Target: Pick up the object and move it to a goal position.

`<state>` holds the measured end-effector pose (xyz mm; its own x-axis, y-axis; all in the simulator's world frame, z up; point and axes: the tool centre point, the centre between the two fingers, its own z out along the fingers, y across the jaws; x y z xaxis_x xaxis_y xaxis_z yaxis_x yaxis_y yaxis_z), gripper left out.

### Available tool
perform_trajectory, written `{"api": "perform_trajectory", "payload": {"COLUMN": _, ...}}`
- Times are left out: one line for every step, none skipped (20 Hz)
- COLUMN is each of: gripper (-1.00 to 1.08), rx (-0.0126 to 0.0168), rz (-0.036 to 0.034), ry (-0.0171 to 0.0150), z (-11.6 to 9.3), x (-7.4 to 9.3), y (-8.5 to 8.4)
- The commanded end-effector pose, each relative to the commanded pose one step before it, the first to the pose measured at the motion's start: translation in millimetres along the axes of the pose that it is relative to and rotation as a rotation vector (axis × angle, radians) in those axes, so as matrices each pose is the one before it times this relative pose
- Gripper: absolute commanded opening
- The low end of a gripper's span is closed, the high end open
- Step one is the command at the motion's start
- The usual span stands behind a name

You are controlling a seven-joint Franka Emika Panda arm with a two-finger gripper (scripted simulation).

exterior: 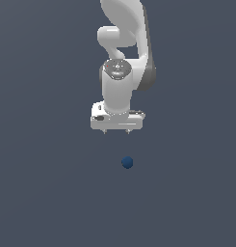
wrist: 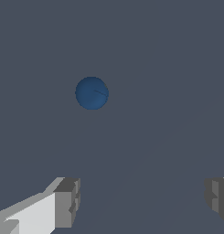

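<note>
A small dark blue ball lies on the plain grey floor, nearer the exterior view's bottom than the arm. It also shows in the wrist view, alone on the grey surface. My white gripper hangs above the floor, apart from the ball and slightly to its exterior-view left. Its jaws stand wide apart and hold nothing. In the wrist view the gripper shows its two fingertips spread far apart, with the ball beyond them and not between them.
The grey floor spreads flat in all directions. The white arm rises behind the gripper toward the top of the exterior view.
</note>
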<state>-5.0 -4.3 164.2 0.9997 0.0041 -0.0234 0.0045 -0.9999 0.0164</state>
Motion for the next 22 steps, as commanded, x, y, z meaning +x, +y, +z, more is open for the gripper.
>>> {"api": "perform_trajectory", "payload": {"gripper": 1.0, "rx": 0.0, "rz": 0.0, "ry": 0.0, "z": 0.0, "x": 0.0, "y": 0.01}}
{"api": "perform_trajectory", "payload": {"gripper": 1.0, "rx": 0.00003, "rz": -0.00133, "ry": 0.00036, "z": -0.12, "x": 0.17, "y": -0.41}}
{"api": "perform_trajectory", "payload": {"gripper": 1.0, "rx": 0.00014, "rz": -0.00389, "ry": 0.00104, "z": -0.35, "x": 0.49, "y": -1.18}}
{"api": "perform_trajectory", "payload": {"gripper": 1.0, "rx": 0.00024, "rz": -0.0064, "ry": 0.0017, "z": -0.57, "x": 0.81, "y": -1.93}}
{"api": "perform_trajectory", "payload": {"gripper": 1.0, "rx": 0.00033, "rz": -0.00887, "ry": 0.00236, "z": -0.8, "x": 1.11, "y": -2.67}}
{"api": "perform_trajectory", "payload": {"gripper": 1.0, "rx": 0.00041, "rz": -0.01132, "ry": 0.003, "z": -1.03, "x": 1.41, "y": -3.4}}
{"api": "perform_trajectory", "payload": {"gripper": 1.0, "rx": 0.00048, "rz": -0.01325, "ry": 0.00349, "z": -1.23, "x": 1.62, "y": -3.95}}
{"api": "perform_trajectory", "payload": {"gripper": 1.0, "rx": 0.0004, "rz": -0.01147, "ry": 0.003, "z": -1.1, "x": 1.36, "y": -3.38}}
{"api": "perform_trajectory", "payload": {"gripper": 1.0, "rx": 0.0003, "rz": -0.00879, "ry": 0.00228, "z": -0.88, "x": 0.99, "y": -2.55}}
{"api": "perform_trajectory", "payload": {"gripper": 1.0, "rx": 0.00019, "rz": -0.00613, "ry": 0.00156, "z": -0.66, "x": 0.63, "y": -1.74}}
{"api": "perform_trajectory", "payload": {"gripper": 1.0, "rx": 0.0001, "rz": -0.00355, "ry": 0.00087, "z": -0.43, "x": 0.29, "y": -0.97}}
{"api": "perform_trajectory", "payload": {"gripper": 1.0, "rx": 0.00001, "rz": -0.00096, "ry": 0.0002, "z": -0.16, "x": -0.01, "y": -0.2}}
{"api": "perform_trajectory", "payload": {"gripper": 1.0, "rx": -0.00005, "rz": 0.00149, "ry": -0.0004, "z": 0.14, "x": -0.19, "y": 0.47}}
{"api": "perform_trajectory", "payload": {"gripper": 1.0, "rx": -0.00004, "rz": 0.00243, "ry": -0.00053, "z": 0.39, "x": -0.02, "y": 0.53}}
{"api": "perform_trajectory", "payload": {"gripper": 1.0, "rx": 0.00004, "rz": 0.00153, "ry": -0.00018, "z": 0.48, "x": 0.4, "y": 0.13}}
{"api": "perform_trajectory", "payload": {"gripper": 1.0, "rx": 0.0001, "rz": 0.00097, "ry": 0.00006, "z": 0.64, "x": 0.81, "y": -0.27}}
{"api": "perform_trajectory", "payload": {"gripper": 1.0, "rx": 0.00018, "rz": 0.00117, "ry": 0.00018, "z": 0.88, "x": 1.18, "y": -0.37}}
{"api": "perform_trajectory", "payload": {"gripper": 1.0, "rx": 0.00023, "rz": 0.00166, "ry": 0.00022, "z": 1.16, "x": 1.52, "y": -0.45}}
{"api": "perform_trajectory", "payload": {"gripper": 1.0, "rx": 0.00027, "rz": 0.00237, "ry": 0.00017, "z": 1.47, "x": 1.82, "y": -0.47}}
{"api": "perform_trajectory", "payload": {"gripper": 1.0, "rx": 0.00031, "rz": 0.00299, "ry": 0.00013, "z": 1.79, "x": 2.11, "y": -0.52}}
{"api": "perform_trajectory", "payload": {"gripper": 1.0, "rx": 0.00035, "rz": 0.00357, "ry": 0.00012, "z": 2.09, "x": 2.4, "y": -0.58}}
{"api": "perform_trajectory", "payload": {"gripper": 1.0, "rx": 0.00039, "rz": 0.00406, "ry": 0.00013, "z": 2.39, "x": 2.67, "y": -0.64}}
